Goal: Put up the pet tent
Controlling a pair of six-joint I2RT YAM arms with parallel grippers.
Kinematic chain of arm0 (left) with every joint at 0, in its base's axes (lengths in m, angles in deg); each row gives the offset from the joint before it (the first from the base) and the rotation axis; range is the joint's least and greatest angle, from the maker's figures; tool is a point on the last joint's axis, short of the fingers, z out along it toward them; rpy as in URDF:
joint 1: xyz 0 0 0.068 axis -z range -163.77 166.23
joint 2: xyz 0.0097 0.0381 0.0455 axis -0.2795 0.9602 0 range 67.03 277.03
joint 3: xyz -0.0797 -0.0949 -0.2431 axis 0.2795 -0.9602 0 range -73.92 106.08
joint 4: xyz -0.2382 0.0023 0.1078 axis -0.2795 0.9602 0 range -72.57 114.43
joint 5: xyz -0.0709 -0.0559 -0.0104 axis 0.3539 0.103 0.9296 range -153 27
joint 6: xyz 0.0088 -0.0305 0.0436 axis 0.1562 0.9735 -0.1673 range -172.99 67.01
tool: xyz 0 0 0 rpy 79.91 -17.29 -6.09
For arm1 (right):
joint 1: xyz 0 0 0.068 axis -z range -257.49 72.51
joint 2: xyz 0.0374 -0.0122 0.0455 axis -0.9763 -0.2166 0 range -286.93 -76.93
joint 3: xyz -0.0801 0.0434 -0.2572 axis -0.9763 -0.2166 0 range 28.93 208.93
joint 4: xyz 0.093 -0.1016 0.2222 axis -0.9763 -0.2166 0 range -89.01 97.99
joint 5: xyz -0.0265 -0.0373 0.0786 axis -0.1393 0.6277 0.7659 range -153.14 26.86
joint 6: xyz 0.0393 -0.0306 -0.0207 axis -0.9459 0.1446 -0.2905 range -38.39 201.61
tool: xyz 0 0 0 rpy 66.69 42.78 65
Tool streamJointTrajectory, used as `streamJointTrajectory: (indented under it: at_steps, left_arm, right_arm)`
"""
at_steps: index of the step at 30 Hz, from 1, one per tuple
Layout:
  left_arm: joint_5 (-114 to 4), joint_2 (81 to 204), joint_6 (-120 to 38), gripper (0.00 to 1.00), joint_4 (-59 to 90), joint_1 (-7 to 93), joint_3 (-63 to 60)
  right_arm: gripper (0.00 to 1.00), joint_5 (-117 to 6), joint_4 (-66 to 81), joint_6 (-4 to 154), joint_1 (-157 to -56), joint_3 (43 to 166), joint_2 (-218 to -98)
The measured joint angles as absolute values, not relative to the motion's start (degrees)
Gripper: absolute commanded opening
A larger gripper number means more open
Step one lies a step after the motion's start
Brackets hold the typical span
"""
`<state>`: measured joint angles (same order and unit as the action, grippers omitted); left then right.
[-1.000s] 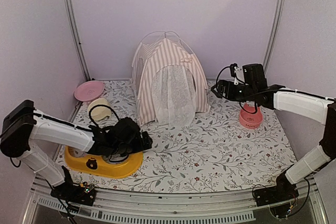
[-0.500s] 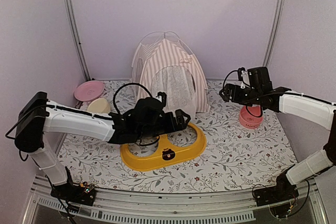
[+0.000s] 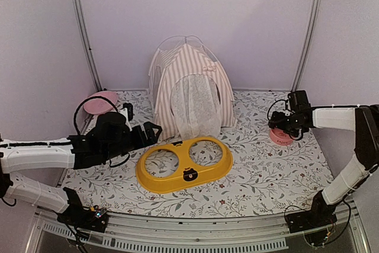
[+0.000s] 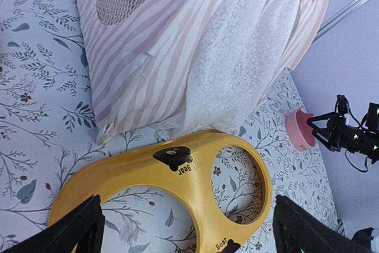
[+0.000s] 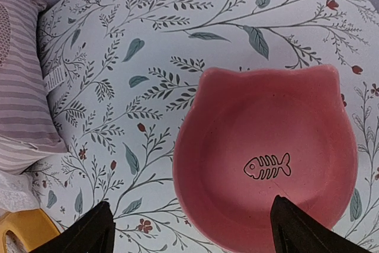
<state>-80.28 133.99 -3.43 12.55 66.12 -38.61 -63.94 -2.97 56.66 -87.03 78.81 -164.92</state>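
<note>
One each: tent (image 3: 186, 81), stand (image 3: 185, 159), plate; two bowls

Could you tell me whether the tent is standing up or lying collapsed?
Standing. The tent holds a full dome, poles arched over its top, curtain hanging down the doorway.

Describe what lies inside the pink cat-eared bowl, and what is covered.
Inside the pink bowl only a black fish-skeleton drawing shows on its floor, nothing else. A pincer finger covers part of the bowl's near edge, and the frame cuts off the rest.
</note>
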Motion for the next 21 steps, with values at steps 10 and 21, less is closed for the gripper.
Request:
streamJointTrajectory:
  at_steps: [10,21]
  left_arm:
    - [-78.38,122.88,-6.54,1.0,16.57,55.3,-46.32]
    - [-72.41,121.46,-8.57,0.99,15.82,47.58,-51.54]
  right_arm:
    - [0.59,-63.76,-2.82,57.34,-87.27,79.82,-173.4]
    - [0.18,-66.54,-3.78,56.88,-92.93,80.8,-174.21]
